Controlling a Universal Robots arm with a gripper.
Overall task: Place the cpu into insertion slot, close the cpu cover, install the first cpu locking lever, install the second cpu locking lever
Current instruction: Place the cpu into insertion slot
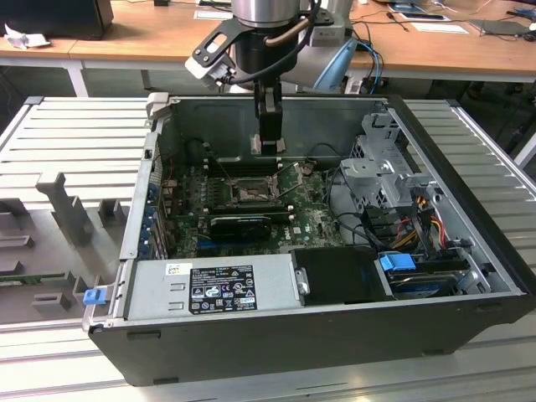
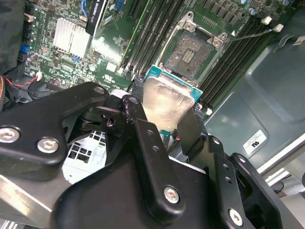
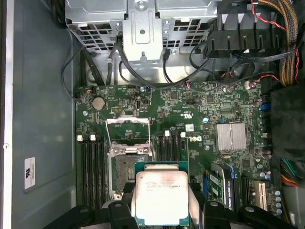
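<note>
PC case: pincer w/ cpu near insertion slot

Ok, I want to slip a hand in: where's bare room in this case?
Bare: grey panel bordering the memory slots. Crowded: cables by the drive cage, and the socket near the cpu held by the end effector.

Nothing legible: the label on the power supply, the case-wall sticker and the faint print on the cpu are all unreadable
</note>
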